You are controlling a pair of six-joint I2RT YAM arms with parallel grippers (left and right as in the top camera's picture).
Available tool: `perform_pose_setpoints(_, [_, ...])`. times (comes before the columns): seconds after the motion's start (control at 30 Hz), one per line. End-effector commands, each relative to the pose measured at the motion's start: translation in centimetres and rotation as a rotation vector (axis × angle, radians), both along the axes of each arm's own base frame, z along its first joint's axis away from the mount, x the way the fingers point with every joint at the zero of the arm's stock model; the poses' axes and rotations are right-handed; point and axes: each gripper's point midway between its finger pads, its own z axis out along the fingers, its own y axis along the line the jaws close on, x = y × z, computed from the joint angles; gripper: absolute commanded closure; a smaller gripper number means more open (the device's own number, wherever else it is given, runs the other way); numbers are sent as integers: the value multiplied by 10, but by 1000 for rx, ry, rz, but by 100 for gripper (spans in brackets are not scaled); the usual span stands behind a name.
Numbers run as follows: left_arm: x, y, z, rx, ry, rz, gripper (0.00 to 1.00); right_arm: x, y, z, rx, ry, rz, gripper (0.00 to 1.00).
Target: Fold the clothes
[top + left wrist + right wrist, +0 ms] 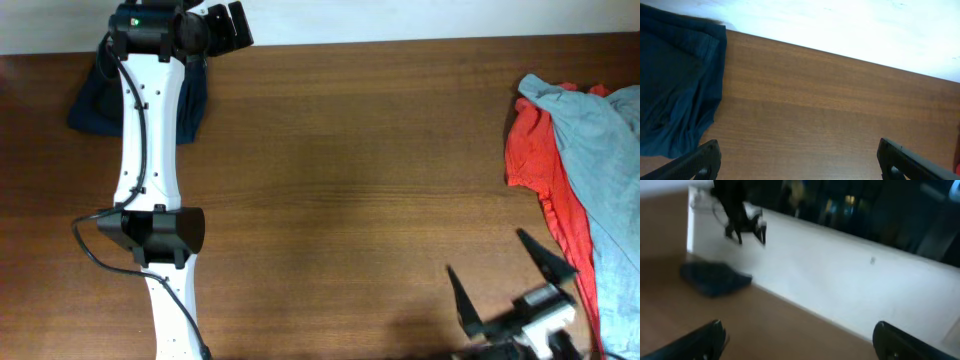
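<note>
A folded navy garment lies at the table's far left, partly under my left arm; it shows at the left of the left wrist view and far off in the right wrist view. A red garment and a pale grey-blue one lie heaped at the right edge. No black T-shirt is in view. My left gripper is open and empty at the far edge, right of the navy garment; its fingers frame bare wood. My right gripper is open and empty at the near right.
A white wall runs along the table's far edge. The brown wooden table stretches between the two piles. My left arm lies across the left side from front to back.
</note>
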Motion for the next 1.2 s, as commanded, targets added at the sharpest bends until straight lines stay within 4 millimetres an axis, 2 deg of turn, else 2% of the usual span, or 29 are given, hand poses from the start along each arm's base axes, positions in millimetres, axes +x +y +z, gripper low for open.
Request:
perform_pose_setpoints(0.0, [2, 0, -7, 9, 12, 2, 1, 31, -3, -38, 20, -6, -34, 1])
perform_pose_setpoints(0.13, [2, 0, -7, 9, 12, 3, 1, 57, -3, -70, 34, -54, -46, 1])
perform_pose_setpoints(0.27, [2, 0, -7, 9, 12, 2, 1, 74, -29, -92, 244, 11, -175, 1])
perform_pose_setpoints(0.3, [2, 0, -7, 9, 12, 3, 1, 79, -35, -105, 267, 40, -214, 1])
perform_pose_setpoints(0.47, [2, 0, -7, 9, 12, 2, 1, 85, -41, -127, 261, 84, -251, 1])
perform_pose_setpoints(0.53, [2, 0, -7, 9, 12, 3, 0, 89, -45, -145, 254, 121, -275, 1])
perform_pose_setpoints(0.7, [2, 0, -7, 9, 12, 3, 1, 90, -52, -169, 238, 213, -316, 1])
perform_pose_setpoints(0.83, [2, 0, -7, 9, 12, 3, 1, 90, -56, -181, 230, 261, -337, 1])
perform_pose_setpoints(1.17, [2, 0, -7, 9, 12, 3, 1, 90, -56, -182, 230, 262, -339, 1])
